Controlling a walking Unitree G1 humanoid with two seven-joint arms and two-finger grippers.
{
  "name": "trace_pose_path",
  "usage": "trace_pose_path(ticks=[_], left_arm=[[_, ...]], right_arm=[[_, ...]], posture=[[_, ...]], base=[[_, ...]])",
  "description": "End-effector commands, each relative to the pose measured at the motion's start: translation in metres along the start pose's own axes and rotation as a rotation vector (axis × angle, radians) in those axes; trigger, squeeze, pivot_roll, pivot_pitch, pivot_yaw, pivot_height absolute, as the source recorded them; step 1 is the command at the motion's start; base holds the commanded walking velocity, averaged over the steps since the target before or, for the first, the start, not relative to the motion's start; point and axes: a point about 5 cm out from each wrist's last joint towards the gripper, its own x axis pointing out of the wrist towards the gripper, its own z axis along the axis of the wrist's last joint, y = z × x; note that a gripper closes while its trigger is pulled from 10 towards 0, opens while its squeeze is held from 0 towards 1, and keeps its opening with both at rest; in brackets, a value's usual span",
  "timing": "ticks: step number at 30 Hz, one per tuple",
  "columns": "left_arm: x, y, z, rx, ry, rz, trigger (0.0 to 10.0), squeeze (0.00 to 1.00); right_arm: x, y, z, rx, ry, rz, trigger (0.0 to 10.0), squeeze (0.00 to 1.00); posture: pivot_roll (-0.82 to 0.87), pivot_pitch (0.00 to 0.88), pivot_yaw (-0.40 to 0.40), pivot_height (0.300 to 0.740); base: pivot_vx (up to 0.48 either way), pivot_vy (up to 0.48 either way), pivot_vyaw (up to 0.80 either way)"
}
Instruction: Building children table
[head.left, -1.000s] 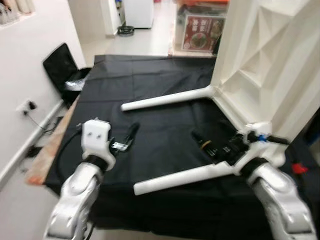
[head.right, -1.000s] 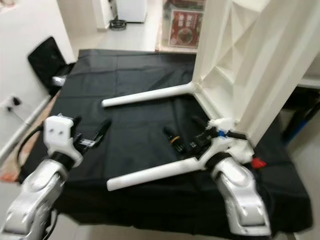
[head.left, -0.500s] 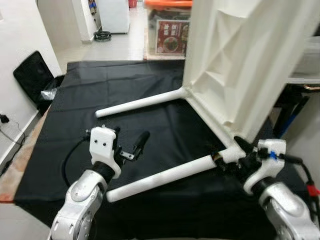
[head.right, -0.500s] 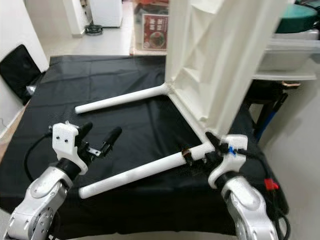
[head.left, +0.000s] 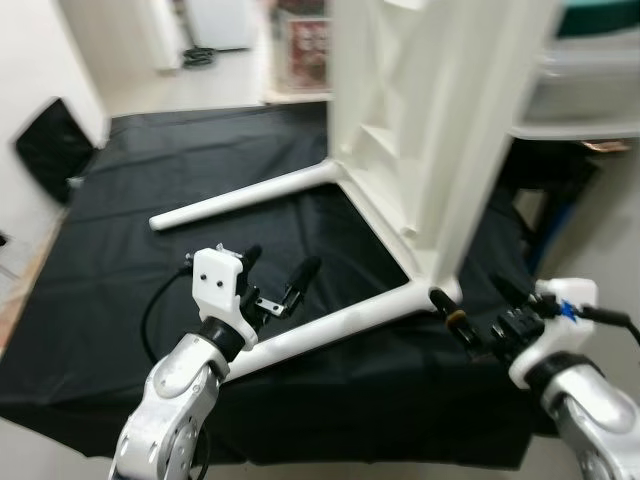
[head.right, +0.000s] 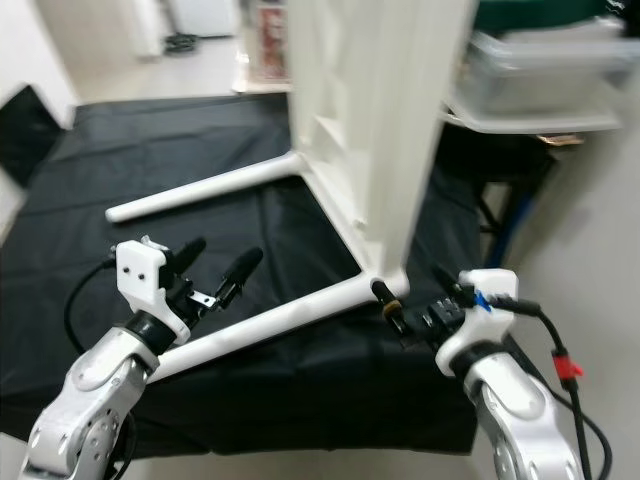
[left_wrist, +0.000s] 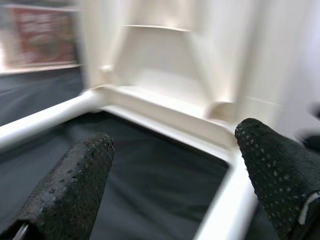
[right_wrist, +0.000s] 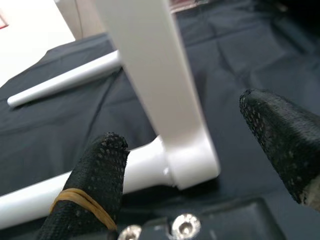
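On the black cloth (head.left: 180, 190) before me, the white children's table (head.left: 420, 120) stands on edge, its top rising toward 12 o'clock. Two fitted legs lie along the cloth: the far leg (head.left: 240, 197) runs out toward 10 o'clock, the near leg (head.left: 330, 322) toward 8 o'clock.

I judge the step in hand to be seating or steadying the near leg at its corner socket (right_wrist: 192, 160). To do it well, I should close squarely across the round leg near the joint and keep the panel from tipping.

My left end effector (head.left: 278, 285) hovers wide open just above the near leg, holding nothing. My right end effector (head.right: 415, 303) is also spread wide, its fingertips (right_wrist: 102, 167) flanking the corner at 4 o'clock without gripping it.
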Motion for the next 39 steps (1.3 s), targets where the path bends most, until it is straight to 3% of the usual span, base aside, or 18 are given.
trace_pose_path(ticks=[1, 4, 8, 10, 14, 23, 27, 38, 39], left_arm=[[-0.003, -0.001, 0.005, 0.019, 0.002, -0.078, 10.0, 0.00], [-0.010, 0.001, 0.011, 0.050, 0.018, -0.192, 10.0, 0.00], [-0.013, 0.006, 0.013, 0.077, 0.038, -0.233, 10.0, 0.00], [-0.013, 0.004, 0.014, 0.086, 0.039, -0.242, 10.0, 0.00], [-0.013, 0.002, 0.015, 0.085, 0.036, -0.247, 10.0, 0.00], [-0.014, -0.003, 0.019, 0.083, 0.024, -0.261, 10.0, 0.00], [-0.014, -0.006, 0.018, 0.077, 0.025, -0.270, 10.0, 0.00], [-0.012, -0.009, 0.020, 0.073, 0.013, -0.267, 10.0, 0.00], [-0.011, -0.010, 0.021, 0.074, 0.010, -0.266, 10.0, 0.00]], right_arm=[[0.002, -0.006, 0.002, -0.023, -0.003, -0.023, 10.0, 0.00], [0.007, -0.021, 0.008, -0.049, -0.017, -0.056, 10.0, 0.00], [0.020, -0.026, 0.017, -0.070, -0.047, -0.027, 10.0, 0.00], [0.031, -0.036, 0.023, -0.112, -0.055, -0.040, 10.0, 0.00], [0.035, -0.041, 0.026, -0.110, -0.056, -0.033, 10.0, 0.00], [0.044, -0.042, 0.031, -0.106, -0.048, 0.133, 10.0, 0.00], [0.048, -0.034, 0.033, -0.099, -0.056, 0.218, 10.0, 0.00], [0.068, -0.027, 0.035, -0.107, -0.075, 0.195, 10.0, 0.00], [0.075, -0.030, 0.037, -0.126, -0.075, 0.129, 10.0, 0.00]], posture=[[-0.08, 0.099, -0.012, 0.740], [-0.08, 0.104, -0.007, 0.740], [-0.08, 0.109, -0.002, 0.740], [-0.07, 0.108, -0.005, 0.740], [-0.07, 0.110, -0.007, 0.740], [-0.05, 0.108, -0.017, 0.740], [-0.05, 0.111, -0.018, 0.740], [-0.04, 0.116, -0.015, 0.740], [-0.04, 0.116, -0.016, 0.740]], base=[[0.000, 0.000, 0.00], [0.000, 0.000, 0.00], [0.000, 0.000, 0.00], [0.000, 0.000, 0.00], [0.000, 0.000, 0.00], [0.000, 0.000, 0.00], [0.000, 0.000, 0.00], [0.000, 0.000, 0.00], [0.000, 0.000, 0.00]])
